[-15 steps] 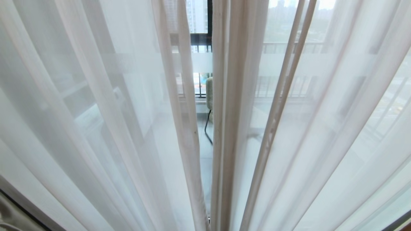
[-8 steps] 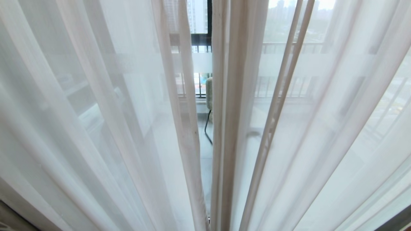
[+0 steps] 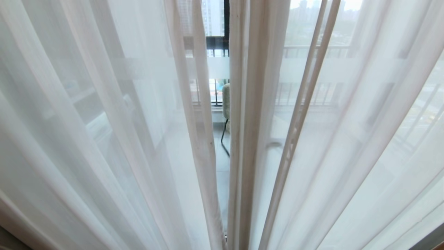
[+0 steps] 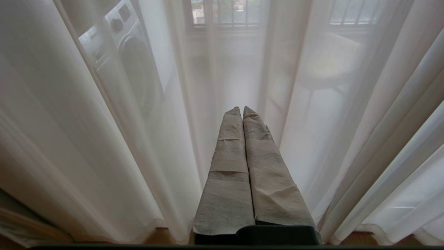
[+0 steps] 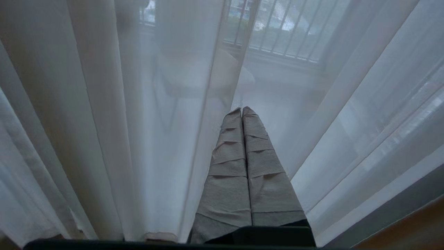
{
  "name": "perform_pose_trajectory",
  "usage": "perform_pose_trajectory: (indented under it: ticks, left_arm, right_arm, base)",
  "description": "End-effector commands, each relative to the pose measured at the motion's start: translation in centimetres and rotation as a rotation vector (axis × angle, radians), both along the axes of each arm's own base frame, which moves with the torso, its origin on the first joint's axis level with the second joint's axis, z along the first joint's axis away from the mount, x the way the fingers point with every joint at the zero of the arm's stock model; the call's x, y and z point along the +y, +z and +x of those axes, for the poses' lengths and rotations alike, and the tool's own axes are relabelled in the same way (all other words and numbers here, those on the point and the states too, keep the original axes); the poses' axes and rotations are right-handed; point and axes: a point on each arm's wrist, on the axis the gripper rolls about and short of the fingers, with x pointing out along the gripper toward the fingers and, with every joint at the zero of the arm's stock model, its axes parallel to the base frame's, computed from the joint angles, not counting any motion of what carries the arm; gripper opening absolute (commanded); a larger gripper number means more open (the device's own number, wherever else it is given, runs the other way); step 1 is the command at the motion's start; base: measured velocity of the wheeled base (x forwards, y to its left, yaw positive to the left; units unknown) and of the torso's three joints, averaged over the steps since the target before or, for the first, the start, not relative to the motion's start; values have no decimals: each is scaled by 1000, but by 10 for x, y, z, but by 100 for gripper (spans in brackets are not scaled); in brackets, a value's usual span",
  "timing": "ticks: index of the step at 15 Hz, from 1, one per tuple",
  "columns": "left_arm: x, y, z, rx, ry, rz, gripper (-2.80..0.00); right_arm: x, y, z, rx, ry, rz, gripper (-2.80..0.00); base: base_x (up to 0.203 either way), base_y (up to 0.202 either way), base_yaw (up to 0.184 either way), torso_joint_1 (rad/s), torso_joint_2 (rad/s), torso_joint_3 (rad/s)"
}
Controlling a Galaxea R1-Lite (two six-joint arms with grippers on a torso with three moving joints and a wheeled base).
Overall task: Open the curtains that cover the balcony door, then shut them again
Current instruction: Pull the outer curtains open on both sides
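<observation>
The sheer curtains (image 3: 121,139) are seen nearly drawn shut, a slit left at twelve o'clock, while both clenched grippers, left gripper (image 4: 241,110) and right gripper (image 5: 241,110), hold nothing.

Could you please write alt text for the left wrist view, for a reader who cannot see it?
The left gripper, its cloth-wrapped fingers shut on nothing, points at white sheer curtains hanging in folds. Through the cloth show a washing machine and window bars.

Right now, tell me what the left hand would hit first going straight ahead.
Probably the sheer curtain: the shut left hand points into its folds, though the depth between is unclear.
</observation>
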Motion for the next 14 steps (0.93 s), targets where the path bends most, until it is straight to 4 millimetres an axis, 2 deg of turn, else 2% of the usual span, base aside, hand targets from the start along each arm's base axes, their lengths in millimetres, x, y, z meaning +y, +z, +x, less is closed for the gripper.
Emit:
perform_pose_trajectory:
  ticks: [1,4,14]
  left_arm:
    - [0,0,0,-1,0,0,-280]
    - [0,0,0,-1,1,0,-280]
    - [0,0,0,-1,0,0,-280]
  right_arm:
    - [2,-14,-10,1,76,28,-280]
    - [2,-17,-10,25,71,87,-280]
    - [2,-17,-10,25,72,90,-280]
  base:
    - [0,0,0,0,0,0]
    - [0,0,0,0,0,0]
    - [0,0,0,0,0,0]
